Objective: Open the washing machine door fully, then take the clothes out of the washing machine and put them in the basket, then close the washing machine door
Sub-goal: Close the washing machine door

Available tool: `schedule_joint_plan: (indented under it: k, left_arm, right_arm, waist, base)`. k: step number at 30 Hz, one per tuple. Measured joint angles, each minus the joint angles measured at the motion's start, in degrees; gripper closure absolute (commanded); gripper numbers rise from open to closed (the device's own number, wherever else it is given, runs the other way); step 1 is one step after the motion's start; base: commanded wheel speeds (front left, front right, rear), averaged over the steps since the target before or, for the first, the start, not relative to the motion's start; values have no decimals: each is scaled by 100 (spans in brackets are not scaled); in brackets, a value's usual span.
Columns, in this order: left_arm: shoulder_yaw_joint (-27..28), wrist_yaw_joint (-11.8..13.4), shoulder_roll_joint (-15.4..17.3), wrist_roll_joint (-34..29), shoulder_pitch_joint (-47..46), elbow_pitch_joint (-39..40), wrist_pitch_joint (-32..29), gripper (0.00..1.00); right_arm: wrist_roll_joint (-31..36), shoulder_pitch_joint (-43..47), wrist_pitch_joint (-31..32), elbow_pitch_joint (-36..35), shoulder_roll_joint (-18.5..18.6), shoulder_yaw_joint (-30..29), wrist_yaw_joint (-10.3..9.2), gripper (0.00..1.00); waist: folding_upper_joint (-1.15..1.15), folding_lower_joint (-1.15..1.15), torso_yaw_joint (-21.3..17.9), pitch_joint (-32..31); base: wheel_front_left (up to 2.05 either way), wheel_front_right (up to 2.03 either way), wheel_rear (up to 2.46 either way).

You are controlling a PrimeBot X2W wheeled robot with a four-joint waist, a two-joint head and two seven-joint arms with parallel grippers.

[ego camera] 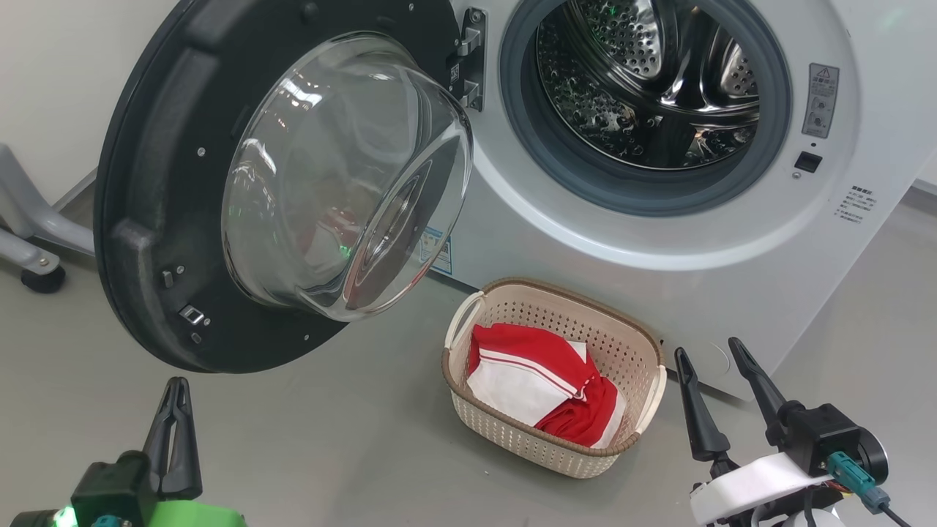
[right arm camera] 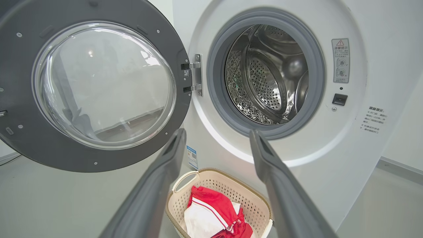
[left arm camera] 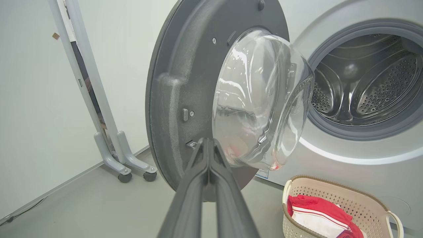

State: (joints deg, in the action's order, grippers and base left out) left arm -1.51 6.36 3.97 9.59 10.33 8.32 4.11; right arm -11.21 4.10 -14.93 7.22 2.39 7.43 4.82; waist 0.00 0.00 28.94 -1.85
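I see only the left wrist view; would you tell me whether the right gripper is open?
Observer: Yes, the right gripper is open and empty, right of the basket.
Operator: Thank you. Is anything left in the drum?
Observer: The right wrist view shows the whole drum mouth; no fabric is visible inside.
Operator: Do the clothes hang over the basket?
Observer: No, the clothes lie wholly inside its rim.
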Motion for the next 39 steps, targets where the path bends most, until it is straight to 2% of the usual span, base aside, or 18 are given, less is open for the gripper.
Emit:
schedule_joint_plan:
  k: [3,6,9,17,23,24,25,26,32,39]
  left_arm:
    - [0,0,0,45,-1,25,21,100]
    - [-37,-35,-5,347,-3,90,64,100]
    - [-51,-242,-56,880,-21,260,192,100]
    - [275,-669,-137,3261,-324,837,505,100]
    - [517,-711,-145,5142,-673,1180,840,100]
    - [590,-712,-148,5409,-744,1226,875,100]
    - [882,-751,-166,5927,-892,1299,898,100]
    - [1095,-816,-172,6128,-946,1312,898,100]
    - [1892,-920,-153,6717,-1334,1298,705,100]
    - [2521,-832,538,7335,-1795,703,220,100]
  right_arm:
    - [-19,0,0,0,0,-1,-1,0]
    - [-19,0,0,0,-1,1,-42,0]
    - [-20,0,0,-2,-1,1,-43,0]
    - [-20,-3,0,-40,-3,7,-53,0]
    - [-9,-10,0,-122,-3,-8,-89,0]
    - [1,-15,0,-125,-3,-7,-88,0]
    - [22,-26,0,-130,-2,2,-88,0]
    - [22,-37,0,-131,-3,7,-87,0]
    - [26,-73,0,-166,-1,0,-87,0]
    - [36,-144,0,-172,9,3,-87,0]
  waist:
    - [0,0,3,5]
    - [0,0,2,6]
    - [0,0,-8,7]
    - [0,0,-31,102]
    - [0,0,-32,228]
    - [0,0,-32,250]
    - [0,0,-36,291]
    - [0,0,-43,308]
    - [0,0,-105,412]
    - [0,0,-221,536]
  base:
    - [0,0,0]
    - [0,0,0]
    - [0,0,0]
    - [0,0,0]
    - [0,0,0]
    - [0,0,0]
    - [0,0,0]
    - [0,0,0]
    - [0,0,0]
    - [0,0,0]
